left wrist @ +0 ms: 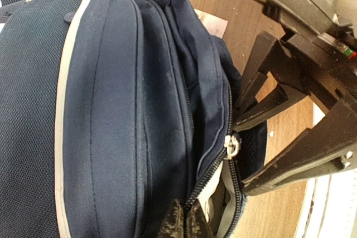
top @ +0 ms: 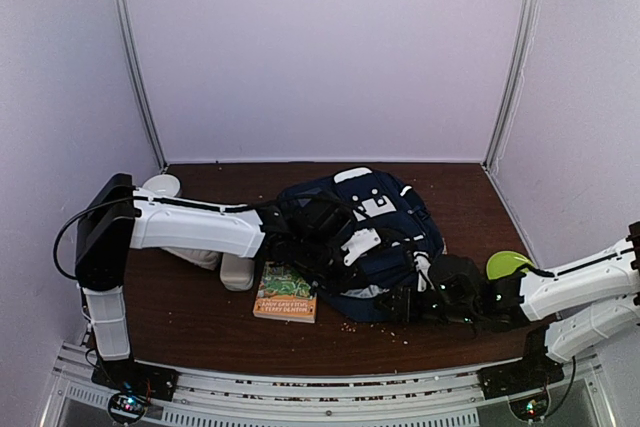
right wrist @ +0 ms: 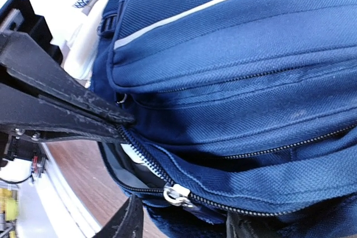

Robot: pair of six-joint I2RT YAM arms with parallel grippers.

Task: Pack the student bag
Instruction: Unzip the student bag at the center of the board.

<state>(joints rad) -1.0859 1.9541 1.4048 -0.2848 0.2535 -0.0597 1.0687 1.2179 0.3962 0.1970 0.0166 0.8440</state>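
Note:
The student bag [top: 375, 227], navy with white stripe trim, lies in the middle of the table. Its main zip is partly undone, with the metal slider [left wrist: 231, 146] showing and grey lining behind it. My left gripper [left wrist: 187, 219] is shut on the bag's zip edge, seen from the top at the bag's left side [top: 310, 239]. My right gripper [right wrist: 184, 222] is open. Its fingers [right wrist: 125, 221] straddle the bag's lower edge just below the slider [right wrist: 178, 194], at the bag's near right corner [top: 408, 303]. What is inside the bag is hidden.
A picture book [top: 286, 293] lies flat on the table by the bag's near left corner. A white cup [top: 160, 187] and a white object [top: 238, 272] sit under the left arm. A green object [top: 508, 264] lies by the right arm. Crumbs dot the wooden table [top: 200, 317].

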